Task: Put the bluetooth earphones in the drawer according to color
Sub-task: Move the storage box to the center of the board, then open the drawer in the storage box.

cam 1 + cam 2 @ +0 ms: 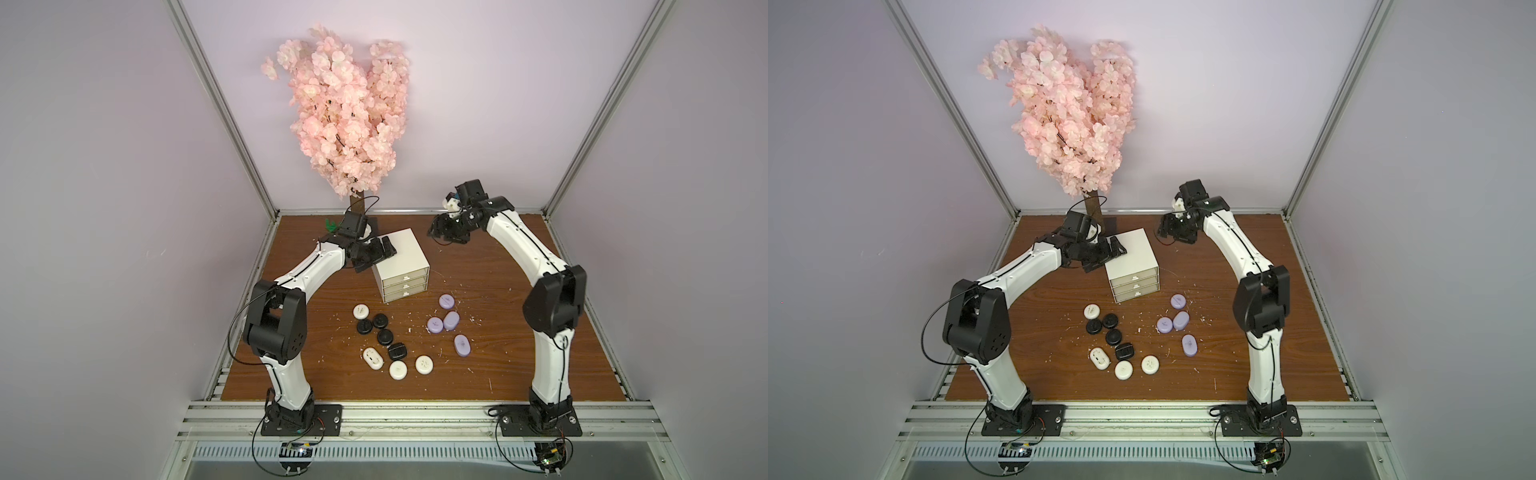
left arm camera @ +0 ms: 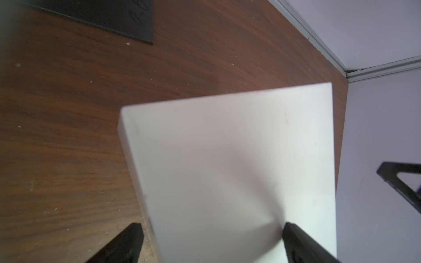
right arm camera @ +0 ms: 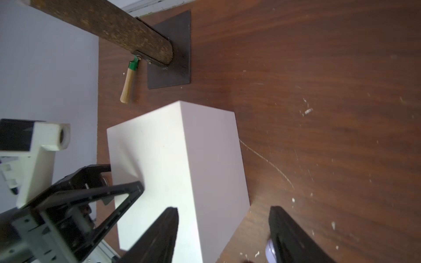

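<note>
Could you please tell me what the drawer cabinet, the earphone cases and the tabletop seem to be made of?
Drawer cabinet: probably matte white plastic or coated board; its faces are flat, even, grainless. Earphone cases: likely smooth moulded plastic, judging by soft highlights on rounded shells. Tabletop: wood or wood-look laminate, showing brown grain streaks and low sheen.
</note>
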Motion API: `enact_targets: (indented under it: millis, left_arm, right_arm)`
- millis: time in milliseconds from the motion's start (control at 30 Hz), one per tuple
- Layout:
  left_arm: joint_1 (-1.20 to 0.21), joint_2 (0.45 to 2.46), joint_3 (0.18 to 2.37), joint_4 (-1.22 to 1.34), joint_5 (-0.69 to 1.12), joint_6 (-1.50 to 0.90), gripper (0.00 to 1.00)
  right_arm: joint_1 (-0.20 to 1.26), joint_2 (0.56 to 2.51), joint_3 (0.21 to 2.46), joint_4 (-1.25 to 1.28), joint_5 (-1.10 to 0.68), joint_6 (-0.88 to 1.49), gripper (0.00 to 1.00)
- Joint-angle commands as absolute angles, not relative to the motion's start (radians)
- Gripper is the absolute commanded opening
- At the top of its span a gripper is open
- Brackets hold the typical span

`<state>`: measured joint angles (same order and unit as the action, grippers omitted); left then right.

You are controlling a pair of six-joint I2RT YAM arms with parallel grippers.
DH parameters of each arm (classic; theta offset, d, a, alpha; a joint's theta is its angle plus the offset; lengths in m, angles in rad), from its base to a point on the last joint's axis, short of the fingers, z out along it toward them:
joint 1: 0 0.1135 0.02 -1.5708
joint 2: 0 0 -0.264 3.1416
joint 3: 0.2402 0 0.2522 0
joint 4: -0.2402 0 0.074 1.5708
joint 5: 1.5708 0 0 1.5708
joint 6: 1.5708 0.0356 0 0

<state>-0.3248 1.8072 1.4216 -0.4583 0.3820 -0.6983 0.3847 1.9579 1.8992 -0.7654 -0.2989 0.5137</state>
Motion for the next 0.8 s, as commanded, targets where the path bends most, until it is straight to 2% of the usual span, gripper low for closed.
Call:
enact_targets:
  millis: [0, 167, 400, 600, 767]
  left_arm:
    - [-0.347, 1.803, 1.416, -0.601, 0.371, -0.646, 0.99]
    - [-0.345, 1.783, 1.384, -0.6, 0.333, -0.577, 1.0]
    - [-0.347, 1.747, 1.353, -0.574, 0.264, -0.488, 0.98]
    - [-0.347, 1.691, 1.321, -0.509, 0.216, -0.453, 0.97]
    - [-0.347, 1.671, 1.299, -0.443, 0.2, -0.425, 0.95]
  right_arm:
    - [0.382, 1.712, 1.621, -0.45, -0.286, 0.721, 0.69]
    - [0.385, 1.467, 1.203, -0.142, -0.289, 0.901, 0.67]
    - [0.445, 1.251, 0.852, 0.112, -0.257, 1.024, 0.65]
    - [0.596, 1.122, 0.605, 0.339, -0.102, 1.147, 0.62]
    - [0.747, 1.104, 0.487, 0.504, 0.073, 1.206, 0.6]
